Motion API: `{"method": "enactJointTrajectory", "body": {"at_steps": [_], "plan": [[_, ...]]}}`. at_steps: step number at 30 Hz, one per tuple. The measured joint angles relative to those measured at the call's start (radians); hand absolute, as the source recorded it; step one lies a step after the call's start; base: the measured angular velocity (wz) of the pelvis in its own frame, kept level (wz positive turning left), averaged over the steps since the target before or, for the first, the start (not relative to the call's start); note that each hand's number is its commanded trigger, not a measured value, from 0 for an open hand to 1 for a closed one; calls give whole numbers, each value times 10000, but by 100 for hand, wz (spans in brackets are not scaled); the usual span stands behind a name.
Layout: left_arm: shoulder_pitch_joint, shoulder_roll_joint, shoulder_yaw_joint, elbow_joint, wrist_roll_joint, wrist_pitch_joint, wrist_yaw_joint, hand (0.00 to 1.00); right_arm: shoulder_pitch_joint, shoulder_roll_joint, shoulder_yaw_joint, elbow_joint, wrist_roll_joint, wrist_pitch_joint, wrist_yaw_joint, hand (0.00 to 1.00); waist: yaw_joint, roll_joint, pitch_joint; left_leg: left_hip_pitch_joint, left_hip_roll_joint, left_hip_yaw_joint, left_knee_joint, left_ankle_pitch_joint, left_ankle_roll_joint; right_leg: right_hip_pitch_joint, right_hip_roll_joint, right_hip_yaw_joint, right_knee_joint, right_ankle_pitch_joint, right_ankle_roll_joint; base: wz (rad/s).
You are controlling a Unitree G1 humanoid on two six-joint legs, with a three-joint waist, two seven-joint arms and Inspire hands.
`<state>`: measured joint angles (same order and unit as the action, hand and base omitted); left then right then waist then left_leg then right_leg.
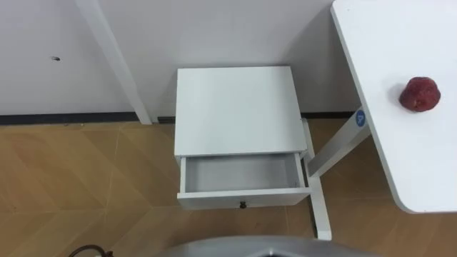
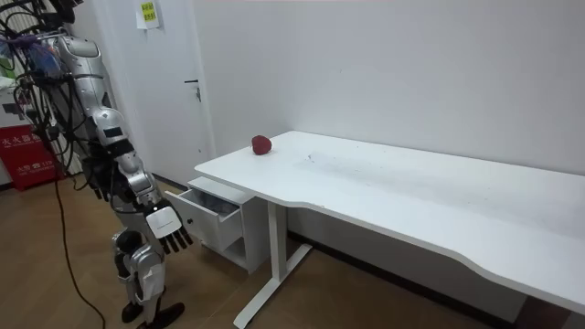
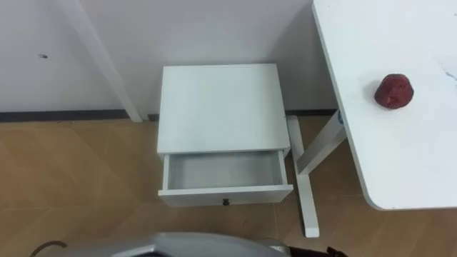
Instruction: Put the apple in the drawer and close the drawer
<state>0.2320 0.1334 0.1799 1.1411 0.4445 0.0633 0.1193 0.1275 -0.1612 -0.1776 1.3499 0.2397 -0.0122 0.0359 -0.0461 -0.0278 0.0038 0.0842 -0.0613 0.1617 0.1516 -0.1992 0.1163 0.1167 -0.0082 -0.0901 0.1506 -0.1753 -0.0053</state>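
Resting on table point(image 1: 421, 157): apple point(image 1: 420, 93) | drawer point(image 1: 214, 200) open toward robot | right hand point(image 2: 167, 226) fingers relaxed

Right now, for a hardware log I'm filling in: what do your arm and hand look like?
In the room view, the right arm is silver-grey segments with black joints and dark cables alongside; the right hand has a white back plate and black fingers.

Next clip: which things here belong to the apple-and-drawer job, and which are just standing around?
Part of the job:
apple, lying on the white table
drawer, pulled open and empty, in the small white cabinet
right hand, open, hanging in front of the drawer

Just around:
door
yellow note near the door's top
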Motion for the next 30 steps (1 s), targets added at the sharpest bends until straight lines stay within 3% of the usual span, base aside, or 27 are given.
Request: {"method": "enactJointTrajectory", "body": {"at_steps": [6, 11, 17, 19, 22, 25, 30], "plan": [[-32, 0, -1, -5, -7, 0, -1, 0, -21, 2, 26, -1, 9, 1, -9, 0, 14, -1, 0, -31, 0, 4, 0, 0, 0, -33, 0, 2, 9, 0, 0, 0], [-93, -4, 12, -9, -335, -41, 56, 0, 26, 14, -12, 2, 1560, 1, -267, 0, -8, 0, 1, -26, 1, 21, -2, 0, 0, -46, -5, -1, 6, 0, 0, 0], [-65, 90, 784, -102, -412, -350, 106, 0, -33, 11, -2321, -349, 5576, 5, -789, 0, -316, -16, -6, -29, -1, 3, 54, -2, 2, -48, -3, 4, 23, -1, 1, -1], [32, 122, 978, -100, -430, -468, 281, 0, 9, 5, -3245, -747, 7745, -123, -994, 0, -350, -4, -4, 20, 7, 124, 13, -4, -1, -54, 6, 53, 23, -1, 1, -14], [-10, 148, 985, -108, -721, -648, 448, 0, 50, 6, -3734, -1222, 9714, -337, -1437, 0, -392, -16, -15, -36, 12, 189, -6, -7, 2, -128, 7, 44, 45, 0, 2, -9], [-48, 183, 986, -102, -860, -695, 464, 0, -79, 8, -4489, -1634, 10712, -467, -1882, 0, -563, -32, -23, -85, 14, 175, -6, -17, 13, -205, -7, -5, 136, -3, 6, 0], [-6, 274, 990, -282, -801, -705, 441, 0, -167, 6, -4980, -2855, 11757, -900, -2599, 0, -620, -138, -62, -270, 19, 245, 130, -21, 22, -361, 54, 63, 225, -3, 7, -5]]}}
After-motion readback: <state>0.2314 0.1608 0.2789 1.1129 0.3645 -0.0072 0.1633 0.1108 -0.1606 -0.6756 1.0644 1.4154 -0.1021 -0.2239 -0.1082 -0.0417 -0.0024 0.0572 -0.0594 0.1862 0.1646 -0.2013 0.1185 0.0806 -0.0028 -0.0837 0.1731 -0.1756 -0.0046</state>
